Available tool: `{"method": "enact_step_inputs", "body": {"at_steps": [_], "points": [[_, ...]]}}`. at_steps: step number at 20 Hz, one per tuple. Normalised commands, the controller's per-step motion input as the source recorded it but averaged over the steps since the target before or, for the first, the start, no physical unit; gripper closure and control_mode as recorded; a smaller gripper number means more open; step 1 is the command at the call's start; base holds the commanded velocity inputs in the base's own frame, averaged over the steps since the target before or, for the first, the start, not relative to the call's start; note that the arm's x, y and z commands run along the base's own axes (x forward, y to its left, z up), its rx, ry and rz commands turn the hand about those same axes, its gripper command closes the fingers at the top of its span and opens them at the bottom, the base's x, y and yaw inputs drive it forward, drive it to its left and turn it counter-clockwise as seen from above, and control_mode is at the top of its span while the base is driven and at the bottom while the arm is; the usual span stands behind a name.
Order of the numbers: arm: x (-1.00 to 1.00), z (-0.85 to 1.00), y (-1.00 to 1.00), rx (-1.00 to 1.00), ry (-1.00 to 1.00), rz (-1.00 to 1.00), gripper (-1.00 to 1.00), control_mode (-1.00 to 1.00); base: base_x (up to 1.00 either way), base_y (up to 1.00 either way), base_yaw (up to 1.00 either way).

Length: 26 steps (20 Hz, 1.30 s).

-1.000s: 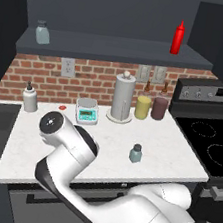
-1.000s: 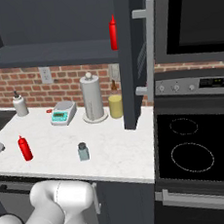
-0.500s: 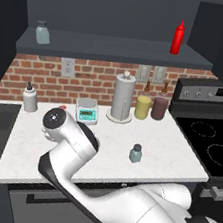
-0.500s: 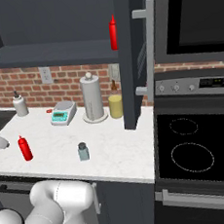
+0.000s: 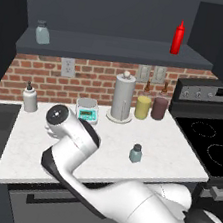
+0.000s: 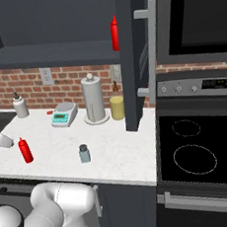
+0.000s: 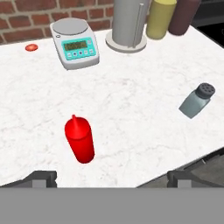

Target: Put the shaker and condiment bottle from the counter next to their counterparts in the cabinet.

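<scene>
Condiment bottle [image 7: 79,141] stands upright on the white counter [image 7: 131,100], in front of the kitchen scale [image 7: 75,42] and well apart from the shaker [image 7: 196,100], which sits off to the right. The gripper [image 7: 111,177] hovers above the red bottle with its jaws spread wide and nothing between them. This looks like the approach to the first pick; next it must descend, centre on the bottle's body and close. Behind the scale's side stand a paper towel holder [image 7: 128,22] and yellow jar [image 7: 162,17]. Up in the cabinet [image 5: 118,49], the matching red bottle [image 5: 178,37] and small jar [image 5: 42,32] wait on the shelf. Nothing blocks the descent.
</scene>
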Motion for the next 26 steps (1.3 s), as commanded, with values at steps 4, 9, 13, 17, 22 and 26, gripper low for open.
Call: {"method": "enact_step_inputs", "body": {"at_steps": [4,9,13,17,22,26], "points": [[0.18,-0.06,-0.01,0.00,0.00,0.00,-1.00,-1.00,0.00,0.00,0.00],[0.16,-0.18,0.00,0.00,0.00,0.00,-1.00,-1.00,0.00,0.00,0.00],[0.17,-0.39,0.06,0.00,0.00,0.00,-1.00,-1.00,0.00,0.00,0.00],[0.07,-0.20,0.13,0.00,0.00,-0.01,-1.00,-1.00,0.00,0.00,0.00],[0.01,-0.19,0.18,0.00,-0.01,-0.16,-1.00,-1.00,0.00,0.00,0.00],[0.04,-0.23,0.27,0.00,-0.01,-0.19,-1.00,-1.00,0.00,0.00,0.00]]}}
